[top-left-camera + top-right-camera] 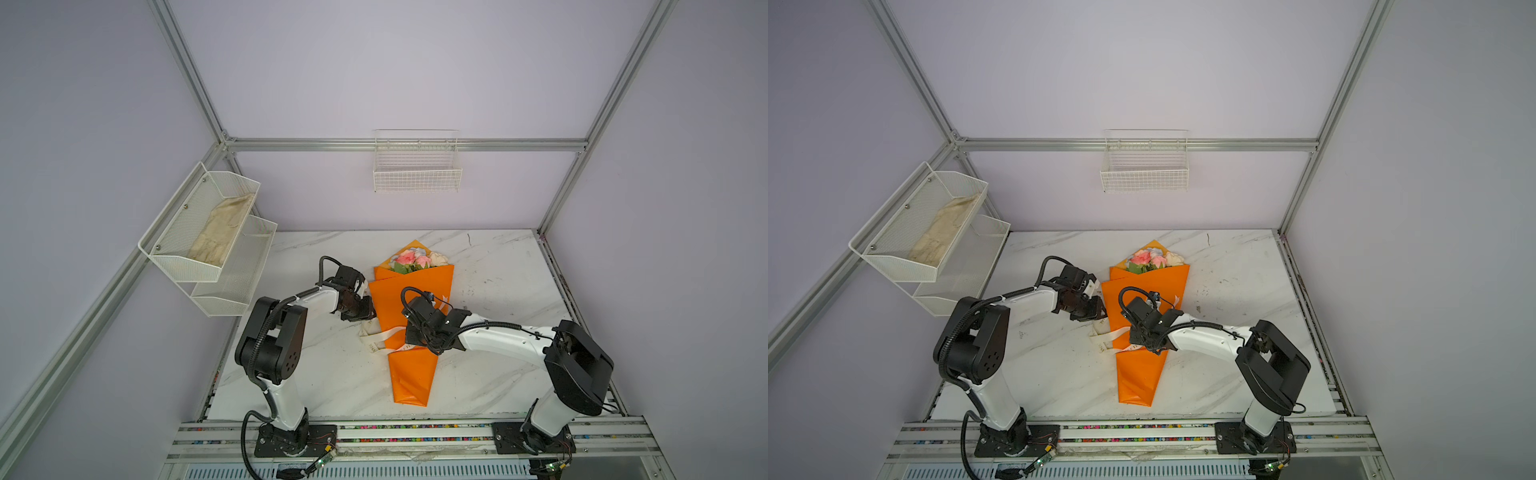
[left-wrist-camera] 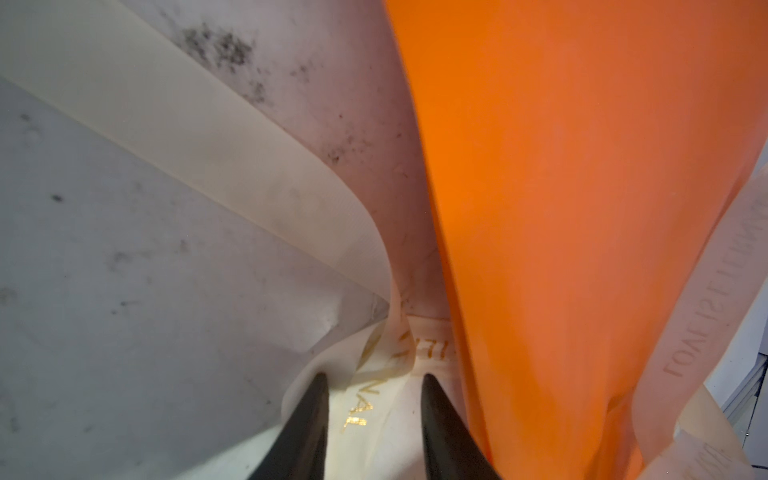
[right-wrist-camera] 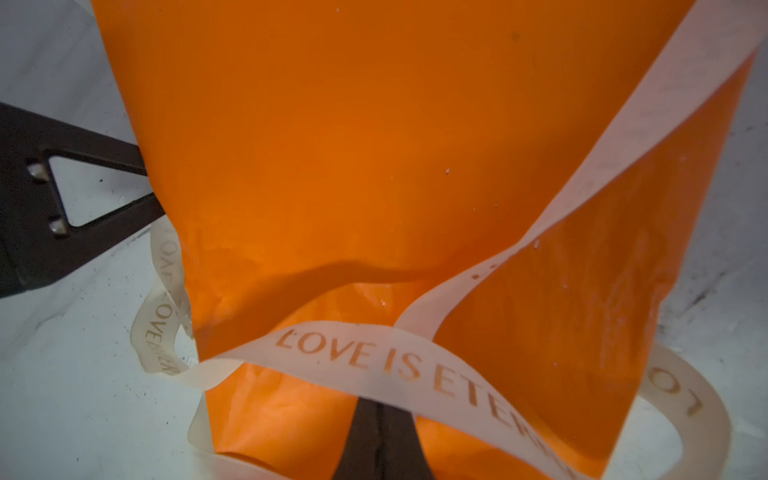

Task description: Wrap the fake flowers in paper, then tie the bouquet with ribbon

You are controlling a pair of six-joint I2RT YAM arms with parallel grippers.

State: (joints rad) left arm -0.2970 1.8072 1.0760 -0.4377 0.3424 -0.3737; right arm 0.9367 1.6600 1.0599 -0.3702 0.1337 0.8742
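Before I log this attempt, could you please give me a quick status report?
Left gripper open, astride ribbon. Right gripper shut at ribbon, grip unclear. Bouquet flat on table, ribbon crossed loosely, no bow. Nothing blocking.

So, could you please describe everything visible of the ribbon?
The ribbon is a cream, translucent band with gold lettering, "LOVE IS ETE…" legible. Loose, it crosses over the orange wrap and curls onto the table either side. The open left gripper straddles one fold; the shut right gripper meets it near the crossing.
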